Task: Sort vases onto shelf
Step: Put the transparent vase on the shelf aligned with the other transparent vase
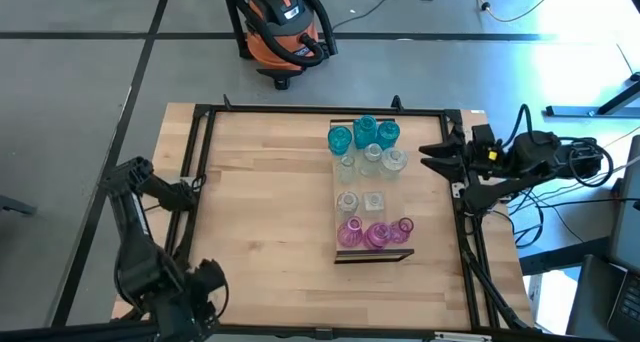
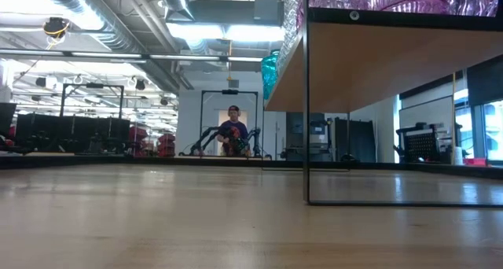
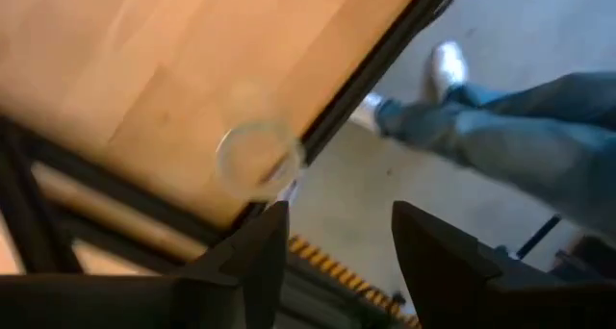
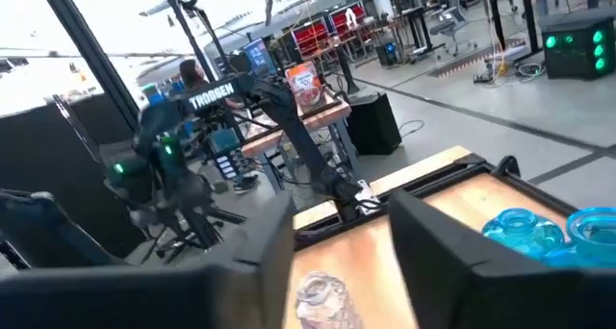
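the right hand [image 1: 428, 158], fingers spread, hung beside the clear glass vases [image 1: 395, 161] on the light-wood shelf [image 1: 338, 224]; a careless move could topple them.

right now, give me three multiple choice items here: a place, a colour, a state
1. Where do the pink vases stand? A the dark-edged end of the shelf; B the shelf's middle; C off the shelf.
2. Which vases fill the shelf's middle? A teal vases; B clear vases; C pink vases.
3. How is the left gripper? A shut on a vase; B open, empty; C shut, empty.
Answers: A, the high view shows them by the dark edge; B, the middle ones are colourless; B, its fingers stand apart around nothing.
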Controlling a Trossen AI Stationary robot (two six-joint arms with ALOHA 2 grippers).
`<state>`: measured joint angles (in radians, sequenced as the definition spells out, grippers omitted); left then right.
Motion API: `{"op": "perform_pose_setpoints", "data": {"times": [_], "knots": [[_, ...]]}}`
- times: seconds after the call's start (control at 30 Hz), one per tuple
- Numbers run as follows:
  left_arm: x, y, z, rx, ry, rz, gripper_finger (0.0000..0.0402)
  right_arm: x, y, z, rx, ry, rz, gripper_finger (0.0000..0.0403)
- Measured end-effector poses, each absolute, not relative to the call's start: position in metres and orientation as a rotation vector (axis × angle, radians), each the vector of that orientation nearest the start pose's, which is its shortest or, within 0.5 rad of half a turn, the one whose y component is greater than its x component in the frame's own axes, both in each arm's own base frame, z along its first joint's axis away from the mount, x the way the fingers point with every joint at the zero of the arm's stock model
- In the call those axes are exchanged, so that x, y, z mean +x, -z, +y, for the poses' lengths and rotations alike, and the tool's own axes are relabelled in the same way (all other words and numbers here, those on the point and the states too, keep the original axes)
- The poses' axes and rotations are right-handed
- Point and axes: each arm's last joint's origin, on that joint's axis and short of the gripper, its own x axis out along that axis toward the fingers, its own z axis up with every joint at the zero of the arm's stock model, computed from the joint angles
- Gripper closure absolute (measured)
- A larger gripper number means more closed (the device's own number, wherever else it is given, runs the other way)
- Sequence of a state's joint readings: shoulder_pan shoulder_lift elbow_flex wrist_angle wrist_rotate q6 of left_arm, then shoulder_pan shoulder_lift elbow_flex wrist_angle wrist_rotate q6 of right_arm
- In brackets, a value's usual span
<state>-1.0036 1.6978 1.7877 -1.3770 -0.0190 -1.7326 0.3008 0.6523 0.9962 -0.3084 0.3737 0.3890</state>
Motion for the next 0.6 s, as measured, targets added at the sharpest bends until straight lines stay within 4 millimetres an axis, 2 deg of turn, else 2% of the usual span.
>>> {"op": "perform_pose_setpoints", "data": {"times": [0.13,0.27,0.47,0.6], "knots": [[0.168,-0.340,-0.265,-0.747,-0.434,1.476,0.0201,0.117,-0.405,0.025,0.446,0.067,-0.036,0.0194],[0.166,-0.331,-0.257,-0.708,-0.556,1.489,0.0166,0.122,-0.403,0.028,0.472,0.044,-0.016,0.0147],[0.162,-0.304,-0.253,-0.779,-0.719,1.537,0.0115,0.130,-0.403,0.031,0.479,0.020,-0.007,0.0119],[0.152,-0.294,-0.254,-0.797,-0.777,1.563,0.0104,0.131,-0.403,0.031,0.481,0.018,-0.011,0.0120]]}}
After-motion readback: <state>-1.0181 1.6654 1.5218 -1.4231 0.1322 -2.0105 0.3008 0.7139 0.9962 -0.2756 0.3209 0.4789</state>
